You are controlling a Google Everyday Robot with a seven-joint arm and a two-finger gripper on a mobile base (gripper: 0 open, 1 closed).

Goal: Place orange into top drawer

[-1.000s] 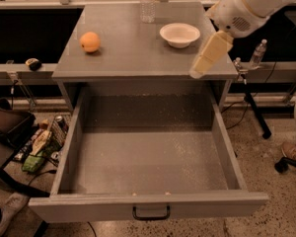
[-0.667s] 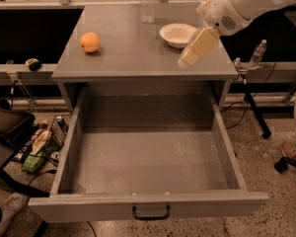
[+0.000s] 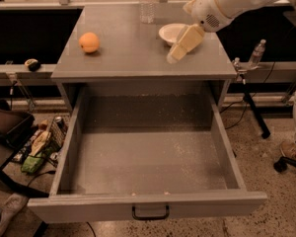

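Far L, on floor: dark bag (image 3: 7, 127), a can (image 3: 59, 123) and some green/yellow clutter (image 3: 35, 154) next to the cabinet, shoe (image 3: 6, 210) in the bottom corner. Small round obj (image 3: 31, 63) sits on the L ledge, can't ID it.

Orange (image 3: 89, 42) sits on the grey cabinet top (image 3: 123, 58), L-rear area, near the L edge. It's touching only the surface and is well apart from everything else up there. Not in the drawer.

Top drawer (image 3: 89, 206) is pulled fully out toward cam, below and fwd of the cabinet top. Grey interior has pale specks on the floor, black handle (image 3: 150, 212) ctr of the front panel.

Water bottle (image 3: 146, 3) stands upright at rear ctr of the top. White bowl (image 3: 170, 32) is R of it, upright.

Gripper (image 3: 173, 58) hangs over the top, R of ctr, just in front of the bowl and partly overlapping its R rim in view. It's tilted, tip pointing down-L. Fingers are wide open, nothing held. Can't tell if the tip touches the surface. Well apart from the orange. White arm (image 3: 227, 3) comes in from the upper R.

R side: second bottle (image 3: 257, 52) on the R ledge, black stand leg (image 3: 254, 113) below it, a person's leg and shoe (image 3: 292, 152) at the frame edge.
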